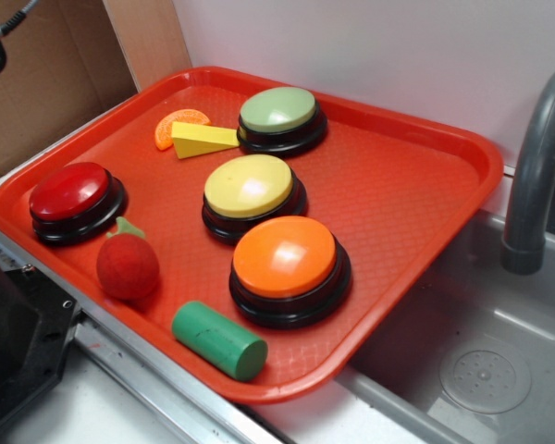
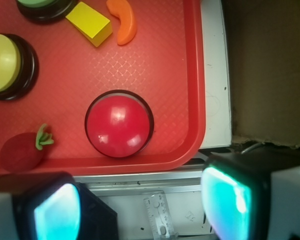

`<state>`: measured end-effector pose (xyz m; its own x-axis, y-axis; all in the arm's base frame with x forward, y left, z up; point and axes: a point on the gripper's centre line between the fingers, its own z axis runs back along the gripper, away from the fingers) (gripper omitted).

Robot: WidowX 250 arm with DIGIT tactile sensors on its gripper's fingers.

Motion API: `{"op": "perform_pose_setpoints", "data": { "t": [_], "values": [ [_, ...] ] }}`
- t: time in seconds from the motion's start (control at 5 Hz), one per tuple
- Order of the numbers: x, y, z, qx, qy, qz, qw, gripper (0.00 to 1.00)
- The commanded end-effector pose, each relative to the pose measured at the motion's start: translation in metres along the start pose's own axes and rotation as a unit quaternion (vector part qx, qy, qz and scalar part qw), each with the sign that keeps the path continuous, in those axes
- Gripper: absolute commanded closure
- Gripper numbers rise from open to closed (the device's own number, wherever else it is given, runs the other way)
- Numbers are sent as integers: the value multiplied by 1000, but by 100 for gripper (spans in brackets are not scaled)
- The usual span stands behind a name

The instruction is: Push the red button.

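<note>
Red button [image 2: 119, 123] sits in a corner of the red tray [image 2: 160, 65], strawberry toy [image 2: 23, 149] just beside it. Claw [image 2: 140, 207] is released, empty, pads wide apart, hovering off the tray edge nearest the button. Judgement: center over the dome, clench the pads, press straight down, clear of the strawberry.

White wall [image 1: 370, 46] behind — grey sink [image 1: 462, 361], cardboard [image 1: 46, 83] left.
</note>
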<state>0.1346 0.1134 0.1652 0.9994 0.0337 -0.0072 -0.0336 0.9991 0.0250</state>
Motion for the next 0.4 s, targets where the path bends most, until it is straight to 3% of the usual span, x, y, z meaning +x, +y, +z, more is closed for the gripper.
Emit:
{"op": "perform_pose_setpoints", "data": {
  "t": [0.0,0.2],
  "values": [
    [20,-6,13,17,-11,-27,999,0],
    [23,-13,15,19,-11,-38,999,0]
  ]
}}
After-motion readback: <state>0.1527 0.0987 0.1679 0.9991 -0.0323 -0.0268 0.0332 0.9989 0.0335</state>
